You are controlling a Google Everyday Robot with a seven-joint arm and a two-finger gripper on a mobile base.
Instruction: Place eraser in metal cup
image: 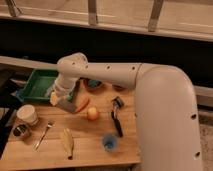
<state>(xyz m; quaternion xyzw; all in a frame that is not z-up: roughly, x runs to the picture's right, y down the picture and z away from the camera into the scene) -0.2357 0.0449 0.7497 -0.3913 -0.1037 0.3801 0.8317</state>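
My gripper (pixel 63 100) hangs from the white arm above the left part of the wooden table (pixel 90 155). It is shut on the eraser (pixel 66 106), a small flat grey block held well above the table. The metal cup (pixel 21 132), small, shiny and dark inside, stands near the table's left edge, below and left of the gripper. It stands just in front of the taller cream-white cup (pixel 27 114).
A green tray (pixel 37 85) sits behind the gripper. An orange carrot-like piece (pixel 82 105) and a round orange fruit (pixel 92 114) lie just right of it. A fork (pixel 44 134), a yellow banana-like item (pixel 66 141), a blue cup (pixel 110 142) and a black-handled tool (pixel 116 121) lie on the table.
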